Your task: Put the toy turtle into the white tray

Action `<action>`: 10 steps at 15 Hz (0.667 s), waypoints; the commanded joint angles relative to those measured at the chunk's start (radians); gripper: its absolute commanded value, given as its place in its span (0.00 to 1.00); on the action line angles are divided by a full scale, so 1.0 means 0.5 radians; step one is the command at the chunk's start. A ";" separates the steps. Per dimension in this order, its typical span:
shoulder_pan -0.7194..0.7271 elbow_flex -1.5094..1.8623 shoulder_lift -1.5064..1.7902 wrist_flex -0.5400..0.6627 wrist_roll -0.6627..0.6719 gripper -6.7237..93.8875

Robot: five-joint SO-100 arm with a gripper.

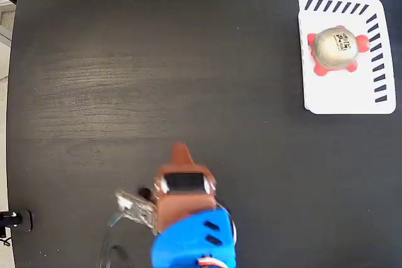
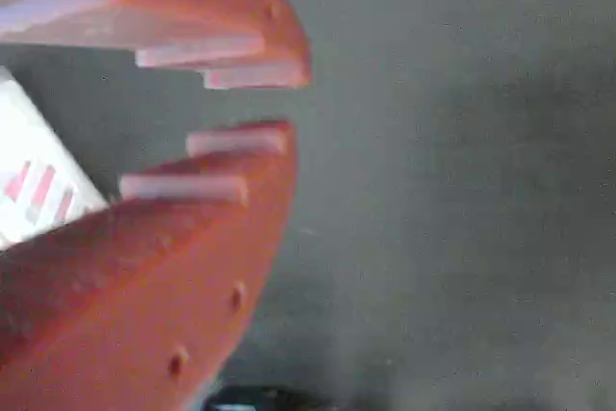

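Observation:
The toy turtle (image 1: 336,49), silver-grey shell with a black-and-white mark and red-pink feet, sits inside the white tray (image 1: 345,95) at the top right of the fixed view, in the tray's upper half. My orange-brown gripper (image 1: 181,150) is far from both, low in the middle of the picture and pointing up. In the wrist view the gripper (image 2: 289,103) has its toothed jaws almost together, with only bare table showing in the thin gap. A blurred white corner with reddish slots (image 2: 34,190) shows at the left edge behind the jaws; I cannot tell what it is.
The black table (image 1: 157,61) stretches between the arm and the tray. The arm's blue body (image 1: 198,243) and a small circuit board with cables (image 1: 135,208) sit at the bottom edge. The table's left edge runs near x=20 in the fixed view.

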State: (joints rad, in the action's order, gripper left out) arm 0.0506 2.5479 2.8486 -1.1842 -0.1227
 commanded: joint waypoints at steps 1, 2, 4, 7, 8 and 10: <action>0.006 0.169 0.377 -0.006 0.006 0.06; 0.018 0.258 0.491 -0.043 0.021 0.06; 0.028 0.396 0.632 -0.055 0.031 0.06; 0.015 0.571 0.733 -0.043 0.043 0.06; 0.015 0.632 0.795 -0.052 0.055 0.06; 0.006 0.684 0.801 -0.058 0.049 0.06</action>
State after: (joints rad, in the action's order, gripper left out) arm 0.0522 2.8870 3.2428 -1.2026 -0.0890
